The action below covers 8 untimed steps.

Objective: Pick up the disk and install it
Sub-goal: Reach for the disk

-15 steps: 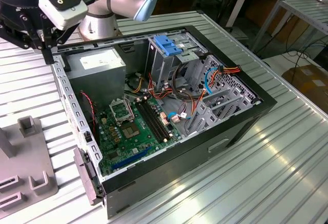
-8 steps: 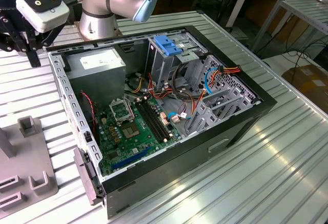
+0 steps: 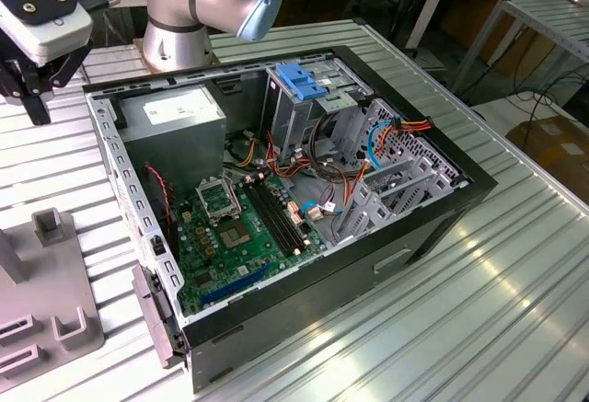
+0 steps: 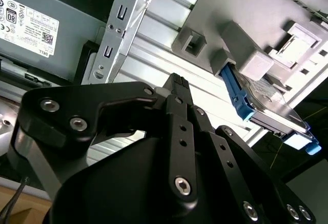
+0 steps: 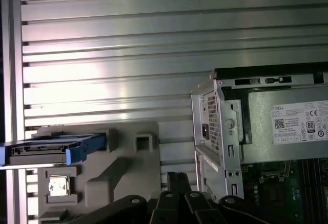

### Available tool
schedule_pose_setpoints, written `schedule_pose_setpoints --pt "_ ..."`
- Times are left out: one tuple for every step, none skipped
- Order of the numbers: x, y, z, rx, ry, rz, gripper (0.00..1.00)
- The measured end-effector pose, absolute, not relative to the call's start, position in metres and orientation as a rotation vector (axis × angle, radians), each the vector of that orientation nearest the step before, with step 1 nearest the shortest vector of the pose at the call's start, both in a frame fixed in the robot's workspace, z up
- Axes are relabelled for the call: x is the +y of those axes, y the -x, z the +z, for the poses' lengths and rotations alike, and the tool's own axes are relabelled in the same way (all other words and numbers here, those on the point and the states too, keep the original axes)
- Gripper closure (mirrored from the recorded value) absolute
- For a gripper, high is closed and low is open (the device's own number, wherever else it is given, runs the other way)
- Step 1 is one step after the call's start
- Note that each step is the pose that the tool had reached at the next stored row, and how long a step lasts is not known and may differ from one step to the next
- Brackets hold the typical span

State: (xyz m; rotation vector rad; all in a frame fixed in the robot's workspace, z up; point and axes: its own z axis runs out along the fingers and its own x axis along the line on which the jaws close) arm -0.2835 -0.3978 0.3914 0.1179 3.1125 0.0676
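Empty gripper (image 4: 177,80) apart from disk (image 4: 269,106)

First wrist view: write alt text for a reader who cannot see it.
The disk, framed in blue, sits in a grey fixture on the ribbed metal table, apart from the gripper, whose jaws are shut and empty. An open computer case stands beside the fixture.

Metal disk (image 4: 274,108) w/ blue plastic frame (image 4: 234,92) (shiny ribbed table (image 3: 479,310)).
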Motion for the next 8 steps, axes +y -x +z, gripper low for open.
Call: schedule_pose_setpoints --pt "-0.398 0.287 0.391 3.112 -0.118 0.068 0.9" --pt "-0.398 0.289 0.391 3.112 -0.118 0.068 0.9" --pt "-0.398 0.291 0.391 3.112 -0.118 0.068 0.9" --pt "-0.398 0.294 0.391 3.113 -0.118 0.068 0.9" --pt "-0.398 0.295 0.391 3.112 -0.118 0.068 0.9" --pt "-0.398 0.298 0.391 3.112 -0.118 0.068 0.9" --pt "-0.398 0.3 0.391 3.112 -0.118 0.068 0.9" --pt "-0.398 0.302 0.391 3.112 -0.118 0.068 0.9"
